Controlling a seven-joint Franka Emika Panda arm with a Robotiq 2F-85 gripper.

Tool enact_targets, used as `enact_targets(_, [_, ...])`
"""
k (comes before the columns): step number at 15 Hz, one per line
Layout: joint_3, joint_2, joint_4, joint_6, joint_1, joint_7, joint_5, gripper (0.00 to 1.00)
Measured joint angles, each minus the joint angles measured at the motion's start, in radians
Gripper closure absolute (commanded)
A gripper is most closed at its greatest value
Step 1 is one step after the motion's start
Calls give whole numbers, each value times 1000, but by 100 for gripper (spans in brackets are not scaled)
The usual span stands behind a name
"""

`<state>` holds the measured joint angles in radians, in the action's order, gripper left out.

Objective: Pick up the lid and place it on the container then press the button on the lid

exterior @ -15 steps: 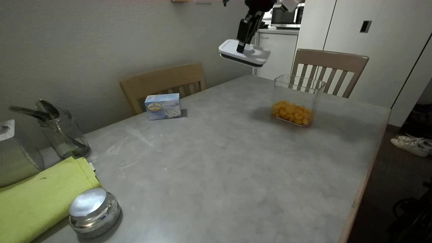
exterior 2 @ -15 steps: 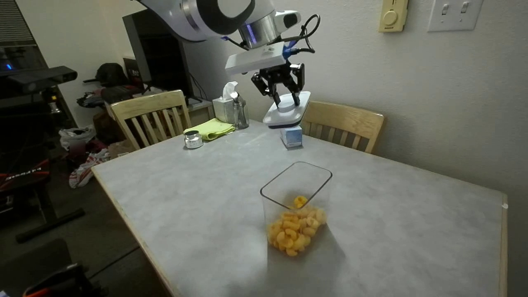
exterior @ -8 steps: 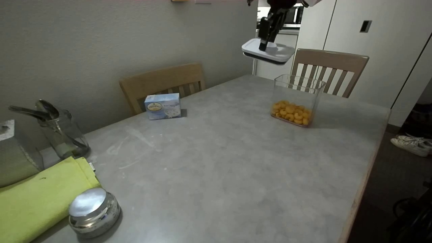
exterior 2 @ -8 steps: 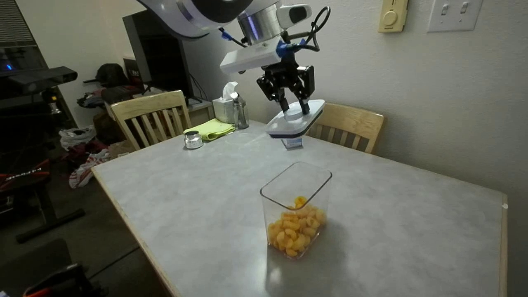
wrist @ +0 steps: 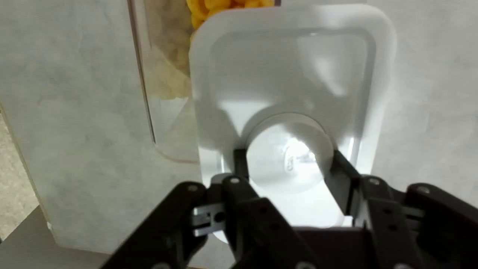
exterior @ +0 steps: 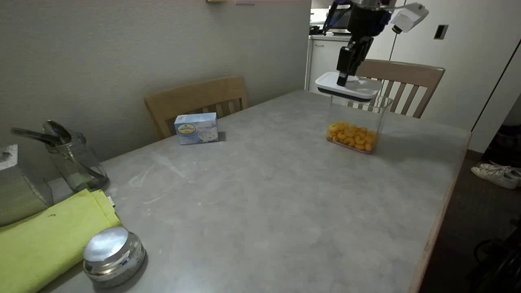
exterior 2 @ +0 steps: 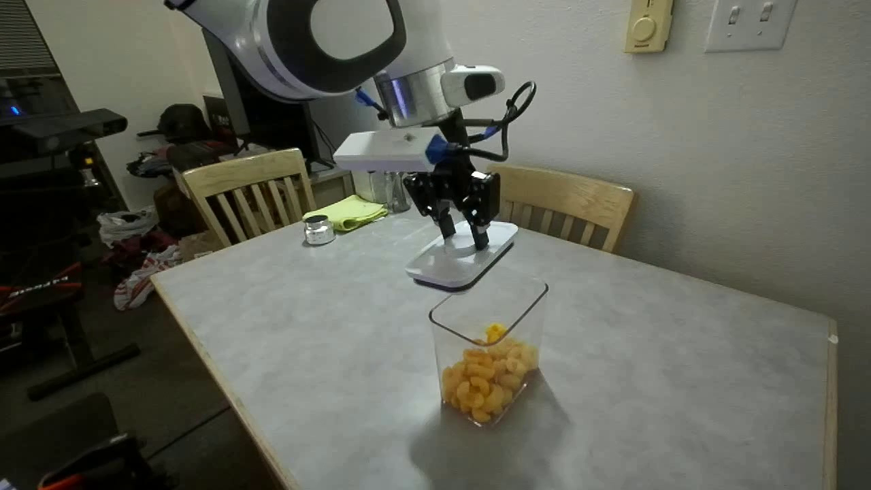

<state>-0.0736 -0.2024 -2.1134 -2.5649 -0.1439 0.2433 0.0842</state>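
Both exterior views look down over the same table (exterior: 260, 195), from nearer the silver jar (exterior: 114, 256) and nearer the clear tub (exterior 2: 450, 344). The wrist view looks down close on the white lid (wrist: 283, 67).

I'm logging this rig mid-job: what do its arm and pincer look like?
In an exterior view, the white, rounded arm has a black oval band and a silver collar. Below is a flat white box with a blue end, beside looping black cables. The pincer is black, with jointed linkages and two slim fingers; the wrist view shows a silver fitting. I see no lettering on the arm or pincer.
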Motion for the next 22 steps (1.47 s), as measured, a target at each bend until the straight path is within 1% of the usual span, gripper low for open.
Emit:
enact_targets(6, [-36, 30, -96, -46, -33, 2, -22, 71])
enact_targets(9, [-45, 41, -123, -82, -53, 34, -69, 71])
enact_targets(13, [-42, 40, -131, -144, -75, 151, -193, 71])
enact_targets(16, [-24, 36, -131, -174, -91, 264, -304, 71])
enact_targets(19, [2, 28, -126, -184, -107, 376, -411, 71])
enact_targets(22, [10, 11, -115, -184, -110, 454, -481, 71])
